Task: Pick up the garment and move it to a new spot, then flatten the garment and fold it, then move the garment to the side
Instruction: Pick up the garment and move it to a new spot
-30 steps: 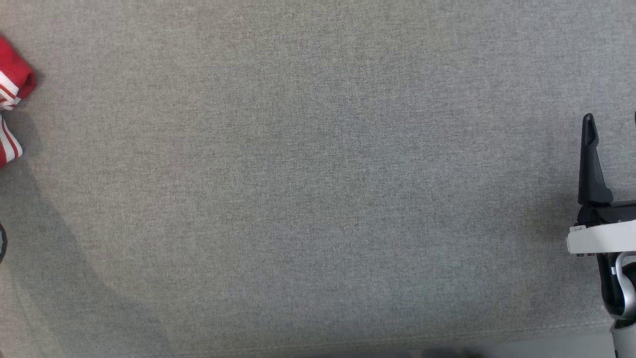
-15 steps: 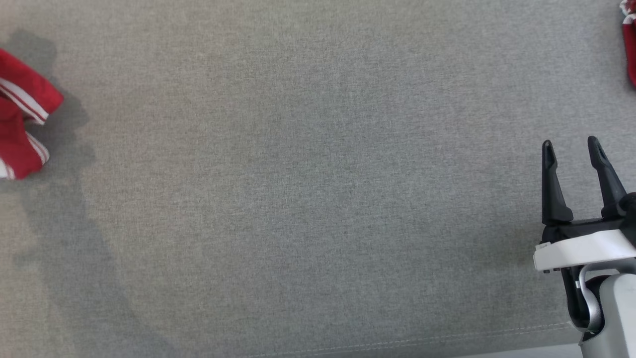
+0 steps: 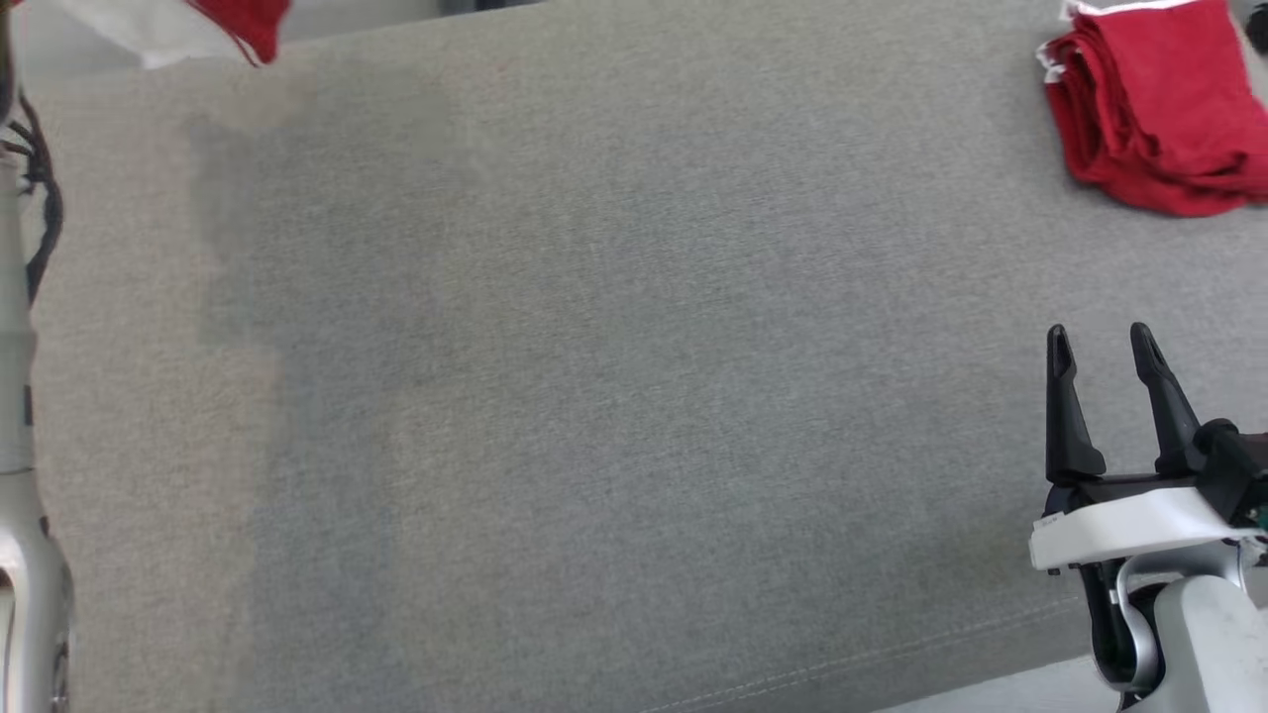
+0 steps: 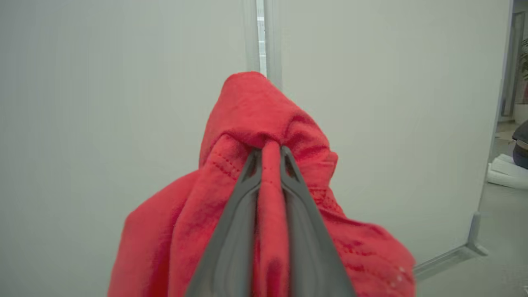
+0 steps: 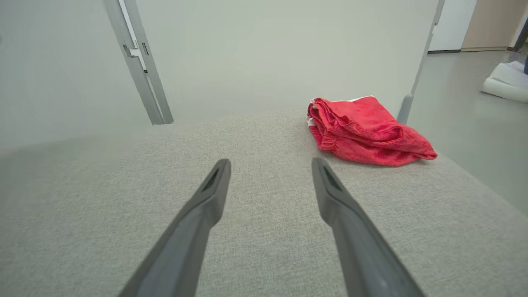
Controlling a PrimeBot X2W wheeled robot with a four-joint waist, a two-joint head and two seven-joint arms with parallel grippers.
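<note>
Left gripper (image 4: pixel 270 150) pinched shut on bunched fold of red garment (image 4: pixel 255 107), held aloft off desk (image 3: pixel 594 347) for carry to new spot. Right gripper (image 3: pixel 1099 335) low over desk, fingers parted, empty, likely waiting to help flatten. Folded pile (image 3: pixel 1154 109) at far right corner, out of way.

The plain red knit garment (image 4: pixel 264 119) carries rows of small darker red stitch dots; the left gripper (image 4: pixel 270 150) on it has dark grey fingers (image 4: pixel 231 231). In the head view, a folded red cloth with white edging (image 3: pixel 1154 109) lies at two o'clock on the heathered grey woven tabletop (image 3: pixel 594 396). At four o'clock, the right gripper (image 3: pixel 1100 342) shows black fingers, a white band and silver-grey housing. At eleven o'clock sits a red-and-white bit of cloth (image 3: pixel 233 20).
</note>
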